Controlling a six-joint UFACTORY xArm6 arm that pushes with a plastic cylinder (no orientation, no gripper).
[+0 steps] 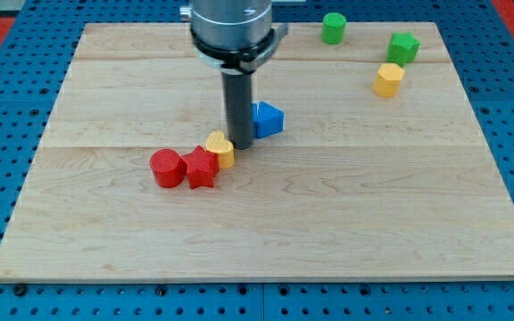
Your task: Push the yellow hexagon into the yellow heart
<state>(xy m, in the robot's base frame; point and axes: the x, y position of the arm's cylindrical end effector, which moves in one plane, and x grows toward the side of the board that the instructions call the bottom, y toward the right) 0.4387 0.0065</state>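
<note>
The yellow hexagon [387,79] lies near the view's top right, just below a green block. The yellow heart [220,148] lies left of the board's middle, touching a red star-like block [202,167]. My tip [242,143] stands just right of the yellow heart, close to it or touching it, and left of a blue block [268,119]. The hexagon is far to the right of my tip.
A red cylinder [166,168] sits left of the red star block. A green cylinder [333,28] and a green star-like block [403,47] sit at the top right. The wooden board [266,232] lies on a blue pegboard.
</note>
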